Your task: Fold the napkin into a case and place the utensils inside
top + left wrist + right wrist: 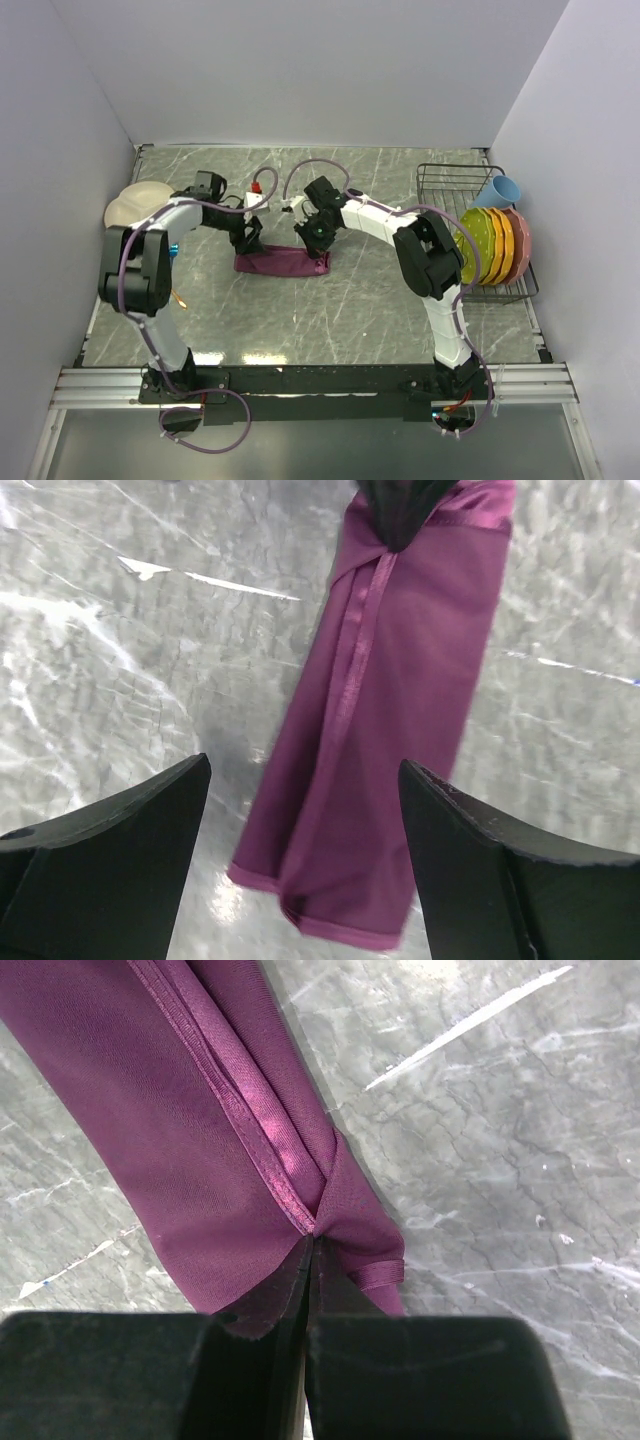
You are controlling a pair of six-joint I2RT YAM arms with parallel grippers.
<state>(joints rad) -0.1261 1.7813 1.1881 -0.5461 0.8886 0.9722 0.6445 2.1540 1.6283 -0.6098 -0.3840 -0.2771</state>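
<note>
Soft maroon-purple cloth napkin [283, 264], folded into long narrow strip, lies flat mid grey marbled table [380, 300]. Right gripper [310, 1260] clenched on 1 end, likely pinning fold taut. Left gripper [302, 780] released, jaws wide over opposite end, holding nothing.

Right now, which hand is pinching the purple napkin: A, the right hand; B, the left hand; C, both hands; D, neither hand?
A: the right hand is shut on one end of the napkin, while the left hand hangs open above the other end, touching nothing.
</note>
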